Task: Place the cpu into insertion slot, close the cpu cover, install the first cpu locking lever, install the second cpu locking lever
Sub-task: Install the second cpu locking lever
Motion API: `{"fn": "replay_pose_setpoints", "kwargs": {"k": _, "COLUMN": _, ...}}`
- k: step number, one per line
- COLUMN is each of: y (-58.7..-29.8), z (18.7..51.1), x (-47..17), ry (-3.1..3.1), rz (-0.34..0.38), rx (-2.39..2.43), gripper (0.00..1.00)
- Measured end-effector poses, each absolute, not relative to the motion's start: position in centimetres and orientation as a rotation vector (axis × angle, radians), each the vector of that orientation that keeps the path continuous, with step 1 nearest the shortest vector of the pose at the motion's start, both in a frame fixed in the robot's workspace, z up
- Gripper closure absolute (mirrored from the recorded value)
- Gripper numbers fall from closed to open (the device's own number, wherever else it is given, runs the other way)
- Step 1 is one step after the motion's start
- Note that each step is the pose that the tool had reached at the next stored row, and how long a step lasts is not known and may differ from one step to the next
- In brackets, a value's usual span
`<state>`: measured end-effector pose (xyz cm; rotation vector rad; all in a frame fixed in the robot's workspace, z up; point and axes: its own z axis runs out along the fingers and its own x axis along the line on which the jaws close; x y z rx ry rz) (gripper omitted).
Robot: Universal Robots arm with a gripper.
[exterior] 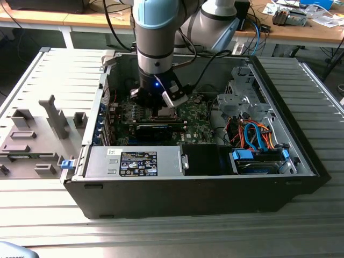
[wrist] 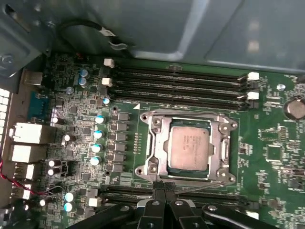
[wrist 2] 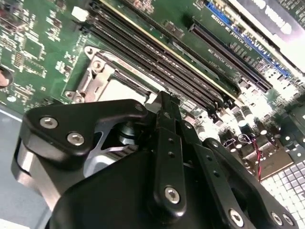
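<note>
In the first wrist view the pale silver cpu (wrist: 189,145) lies flat in the insertion slot (wrist: 143,170) on the green board. The cpu cover (wrist: 159,143), a metal frame, lies down around it, with the cpu showing through its window. A thin locking lever (wrist: 202,185) runs along the socket's edge nearest my gripper (wrist: 165,189). My fingertips stand together at that edge, right by the lever's end. In the second wrist view the gripper (wrist 2: 164,102) sits just beside the socket, where the cpu cover (wrist 2: 102,78) shows. In the exterior view the gripper (exterior: 161,107) is down inside the computer case.
Long black memory slots (wrist: 181,88) run beside the socket, and a row of capacitors (wrist: 97,133) flanks another side. A long black card (exterior: 156,130), a grey labelled box (exterior: 134,161) and a drive cage with orange and blue cables (exterior: 252,134) crowd the case. A grey fixture (exterior: 37,134) lies on the exterior view's left.
</note>
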<state>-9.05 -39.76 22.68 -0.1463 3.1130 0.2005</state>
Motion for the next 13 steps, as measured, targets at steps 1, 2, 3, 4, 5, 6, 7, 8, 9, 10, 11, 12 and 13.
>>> {"fn": "replay_pose_setpoints", "kwargs": {"k": 1, "y": -39.8, "z": 22.5, "x": -9.3, "ry": 3.113, "rz": 0.205, "rx": -0.146, "gripper": 0.89}}
{"fn": "replay_pose_setpoints", "kwargs": {"k": 2, "y": -39.8, "z": 22.4, "x": -9.4, "ry": 3.112, "rz": 0.208, "rx": -0.146, "gripper": 0.89}}
{"fn": "replay_pose_setpoints", "kwargs": {"k": 3, "y": -39.8, "z": 22.4, "x": -9.5, "ry": 3.112, "rz": 0.212, "rx": -0.146, "gripper": 0.89}}
{"fn": "replay_pose_setpoints", "kwargs": {"k": 4, "y": -39.8, "z": 22.2, "x": -9.8, "ry": 3.111, "rz": 0.219, "rx": -0.146, "gripper": 0.89}}
{"fn": "replay_pose_setpoints", "kwargs": {"k": 5, "y": -39.9, "z": 22.0, "x": -10.0, "ry": 3.111, "rz": 0.224, "rx": -0.146, "gripper": 0.89}}
{"fn": "replay_pose_setpoints", "kwargs": {"k": 6, "y": -39.9, "z": 21.8, "x": -10.2, "ry": 3.111, "rz": 0.226, "rx": -0.146, "gripper": 0.89}}
{"fn": "replay_pose_setpoints", "kwargs": {"k": 7, "y": -39.9, "z": 21.7, "x": -10.3, "ry": 3.111, "rz": 0.227, "rx": -0.146, "gripper": 0.89}}
{"fn": "replay_pose_setpoints", "kwargs": {"k": 8, "y": -39.9, "z": 21.6, "x": -10.5, "ry": 3.11, "rz": 0.229, "rx": -0.146, "gripper": 0.89}}
{"fn": "replay_pose_setpoints", "kwargs": {"k": 9, "y": -39.9, "z": 21.5, "x": -10.6, "ry": 3.11, "rz": 0.231, "rx": -0.146, "gripper": 0.89}}
{"fn": "replay_pose_setpoints", "kwargs": {"k": 10, "y": -39.9, "z": 21.3, "x": -10.7, "ry": 3.11, "rz": 0.234, "rx": -0.146, "gripper": 0.89}}
{"fn": "replay_pose_setpoints", "kwargs": {"k": 11, "y": -39.9, "z": 21.2, "x": -10.8, "ry": 3.109, "rz": 0.237, "rx": -0.146, "gripper": 0.89}}
{"fn": "replay_pose_setpoints", "kwargs": {"k": 12, "y": -39.9, "z": 21.1, "x": -10.9, "ry": 3.109, "rz": 0.24, "rx": -0.146, "gripper": 0.89}}
{"fn": "replay_pose_setpoints", "kwargs": {"k": 13, "y": -39.9, "z": 21.0, "x": -10.9, "ry": 3.109, "rz": 0.244, "rx": -0.146, "gripper": 0.89}}
